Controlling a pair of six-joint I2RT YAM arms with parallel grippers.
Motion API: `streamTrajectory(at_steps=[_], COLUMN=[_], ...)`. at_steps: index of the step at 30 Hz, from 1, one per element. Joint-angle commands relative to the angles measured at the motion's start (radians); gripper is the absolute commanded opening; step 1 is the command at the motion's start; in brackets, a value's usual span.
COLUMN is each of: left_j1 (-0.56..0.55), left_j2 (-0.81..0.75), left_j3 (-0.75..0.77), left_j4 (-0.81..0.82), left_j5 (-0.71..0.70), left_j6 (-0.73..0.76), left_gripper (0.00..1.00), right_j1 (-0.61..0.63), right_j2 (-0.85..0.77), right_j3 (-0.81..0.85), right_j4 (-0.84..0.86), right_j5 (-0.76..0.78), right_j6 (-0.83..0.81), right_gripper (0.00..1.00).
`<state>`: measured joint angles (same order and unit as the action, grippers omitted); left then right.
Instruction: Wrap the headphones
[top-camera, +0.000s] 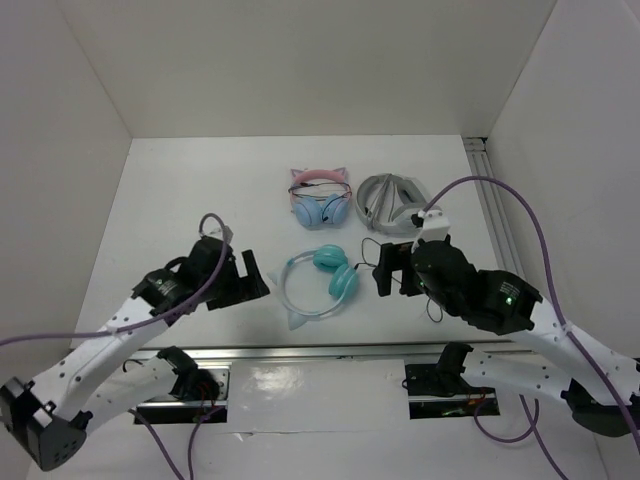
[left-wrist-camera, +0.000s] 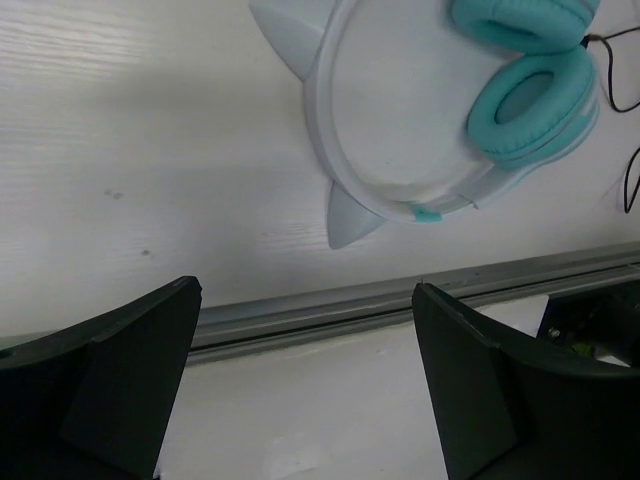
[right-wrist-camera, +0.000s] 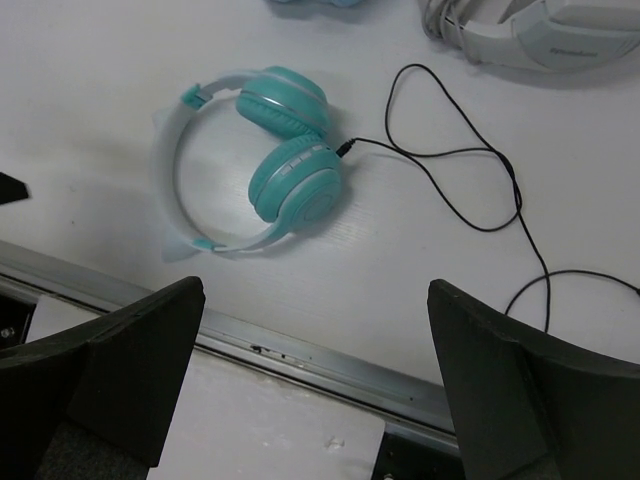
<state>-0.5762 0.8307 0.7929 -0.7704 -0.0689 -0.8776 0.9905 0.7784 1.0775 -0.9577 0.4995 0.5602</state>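
On my left wrist cam the headphones (left-wrist-camera: 530, 110) lose part of their upper teal cup to the top edge. On the right wrist cam the cable (right-wrist-camera: 372, 141) runs off the right edge, and the folded grey-white headphones (right-wrist-camera: 540, 40) are chopped up top too.

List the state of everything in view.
teal headphones: flat on table, not held
cable: plugged in, loose, unwrapped
pink headphones: lying on table, untouched
grey headphones: folded, on table
left gripper: open, empty
right gripper: open, empty
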Motion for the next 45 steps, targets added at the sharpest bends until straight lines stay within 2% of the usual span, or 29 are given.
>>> streamTrajectory(at_steps=[1, 5, 8, 11, 14, 19, 22, 27, 30, 31, 32, 35, 36, 39, 41, 43, 45], left_j1=[-0.094, -0.221, -0.264, -0.289, -0.289, -0.280, -0.280, -0.248, -0.248, -0.248, -0.248, -0.248, -0.235, -0.235, -0.235, -0.244, -0.254], left_j2=[0.112, 0.309, 0.465, 0.545, 0.638, 0.755, 0.789, 0.789, 0.789, 0.789, 0.789, 0.815, 0.824, 0.835, 0.771, 0.704, 0.555], left_j3=[-0.001, 0.063, 0.110, 0.129, 0.129, 0.129, 0.118, 0.078, 0.057, 0.057, 0.057, 0.057, 0.068, 0.092, 0.104, 0.130, 0.156], left_j4=[0.230, 0.232, 0.181, 0.169, 0.160, 0.200, 0.210, 0.233, 0.249, 0.249, 0.249, 0.249, 0.234, 0.136, 0.061, -0.119, -0.249], left_j5=[-0.029, -0.193, -0.294, -0.342, -0.353, -0.364, -0.341, -0.322, -0.312, -0.312, -0.302, -0.278, -0.269, -0.287, -0.321, -0.405, -0.478], left_j6=[-0.165, -0.285, -0.360, -0.396, -0.449, -0.440, -0.466, -0.486, -0.486, -0.486, -0.486, -0.486, -0.475, -0.498, -0.537, -0.602, -0.644], left_gripper=[1.00, 1.00, 1.00, 1.00, 0.97, 0.96, 1.00, 1.00, 0.72, 0.60, 0.42, 0.20, 0.01, 0.00, 0.00, 0.00, 0.00], right_j1=[0.007, 0.007, 0.007, 0.007, 0.007, 0.007, 0.007, 0.007, 0.007, 0.007, 0.007, 0.007, 0.007, 0.007, 0.007, 0.007, 0.007], right_j2=[-0.025, -0.025, -0.051, -0.064, -0.087, -0.151, -0.174, -0.183, -0.183, -0.174, -0.174, -0.174, -0.174, -0.174, -0.174, -0.174, -0.174], right_j3=[-0.028, -0.074, -0.099, -0.110, -0.110, -0.120, -0.131, -0.131, -0.131, -0.131, -0.131, -0.131, -0.131, -0.131, -0.131, -0.131, -0.140], right_j4=[0.148, 0.192, 0.211, 0.211, 0.211, 0.211, 0.220, 0.220, 0.220, 0.220, 0.229, 0.238, 0.238, 0.238, 0.238, 0.238, 0.263], right_j5=[-0.010, -0.044, -0.070, -0.096, -0.096, -0.118, -0.118, -0.136, -0.136, -0.136, -0.136, -0.157, -0.157, -0.157, -0.157, -0.170, -0.170], right_j6=[-0.002, -0.002, -0.011, -0.011, -0.011, -0.011, -0.011, -0.020, -0.020, -0.020, -0.020, -0.020, -0.020, -0.020, -0.020, -0.031, -0.040], right_gripper=[1.00, 1.00, 1.00, 1.00, 1.00, 1.00, 1.00, 1.00, 1.00, 1.00, 1.00, 1.00, 1.00, 1.00, 1.00, 1.00, 0.98])
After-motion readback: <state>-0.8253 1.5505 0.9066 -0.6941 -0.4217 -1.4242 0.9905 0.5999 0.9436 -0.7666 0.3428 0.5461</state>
